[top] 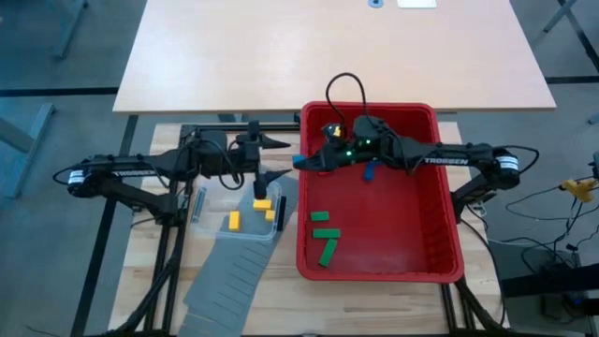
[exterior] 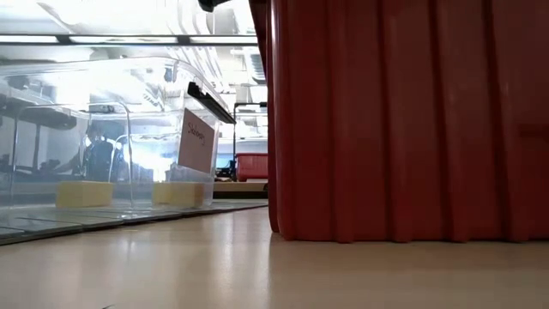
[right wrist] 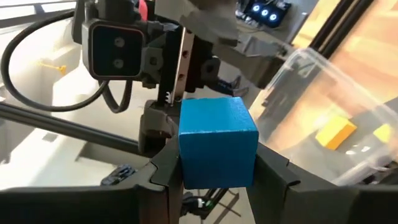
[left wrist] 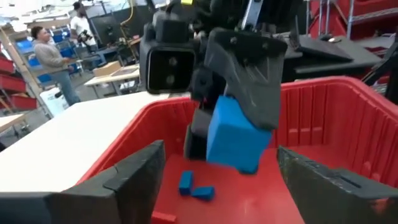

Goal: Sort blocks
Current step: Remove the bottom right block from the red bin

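Here the right end effector [right wrist: 217,177] is clamped on a blue cube [right wrist: 217,142], its two fingers pressing the cube's sides, up over the left rim of the red bin [top: 447,239]. From the left wrist the same cube [left wrist: 236,134] hangs in the right arm's grip above the bin. The left end effector [top: 281,159] faces it from just beside the bin's left wall, fingers [left wrist: 134,171] wide apart and holding nothing.

Inside the bin, three green blocks [top: 324,234] lie near the lower left, close together. Two small blue blocks [left wrist: 196,186] lie on the bin floor under the held cube; from above, one blue bar [top: 371,170] shows beside the right arm.

Left of the bin, a clear tub [top: 236,213] sits on a grey slotted panel [top: 229,276], on the wooden table [top: 140,281]. Yellow blocks [top: 262,203] lie in the tub, one more [top: 233,221] a little apart from the others. At table height two yellow blocks [exterior: 84,194] show through the tub's clear wall.

White lettering reading "TROSSEN" runs along the right arm [top: 442,161]; the left arm's white lettering [top: 131,170] is too small to read. A brownish-pink label [exterior: 199,142] on the tub carries handwriting that cannot be made out.

Two people [left wrist: 53,59] stand in the room behind.
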Action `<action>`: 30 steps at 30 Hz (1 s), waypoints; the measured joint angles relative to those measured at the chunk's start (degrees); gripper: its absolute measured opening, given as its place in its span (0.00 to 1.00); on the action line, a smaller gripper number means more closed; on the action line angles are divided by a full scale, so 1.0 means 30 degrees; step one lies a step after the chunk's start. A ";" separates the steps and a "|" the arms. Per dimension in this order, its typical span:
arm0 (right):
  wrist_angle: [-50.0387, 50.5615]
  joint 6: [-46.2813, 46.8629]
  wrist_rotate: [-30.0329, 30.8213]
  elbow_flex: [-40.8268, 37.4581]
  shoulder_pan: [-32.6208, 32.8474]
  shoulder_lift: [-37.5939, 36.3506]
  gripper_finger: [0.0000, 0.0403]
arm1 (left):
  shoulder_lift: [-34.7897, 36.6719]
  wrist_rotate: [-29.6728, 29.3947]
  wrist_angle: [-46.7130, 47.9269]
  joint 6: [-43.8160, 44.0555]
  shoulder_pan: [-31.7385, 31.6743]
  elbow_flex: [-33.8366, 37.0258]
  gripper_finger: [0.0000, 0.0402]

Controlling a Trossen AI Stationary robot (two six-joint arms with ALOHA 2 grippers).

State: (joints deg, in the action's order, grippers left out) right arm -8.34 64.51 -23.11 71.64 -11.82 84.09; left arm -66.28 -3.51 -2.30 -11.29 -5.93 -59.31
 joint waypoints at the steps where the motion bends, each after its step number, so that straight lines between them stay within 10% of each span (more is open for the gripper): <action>1: -0.0233 0.0092 -0.0003 0.0000 0.0099 0.0118 0.28 | -0.0111 0.0013 -0.0206 -0.0001 0.0112 0.0000 0.72; 10: -0.1635 0.0864 -0.0313 0.0029 0.0648 0.0751 0.30 | -0.1495 0.0482 -0.1766 0.0000 0.1082 0.0007 0.66; 18: -0.1614 0.1091 -0.0586 0.0029 0.0805 0.0764 0.31 | -0.1880 0.0352 -0.2546 -0.0151 0.1433 0.0015 0.27; 30: -0.1088 0.0251 -0.1289 0.0138 0.0799 0.0797 0.36 | -0.0377 0.0474 0.1393 0.0241 0.1471 0.0022 0.27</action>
State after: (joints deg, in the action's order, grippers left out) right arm -11.61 65.26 -26.98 72.05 -9.43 86.48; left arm -67.41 -2.09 1.88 -10.57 -1.52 -59.24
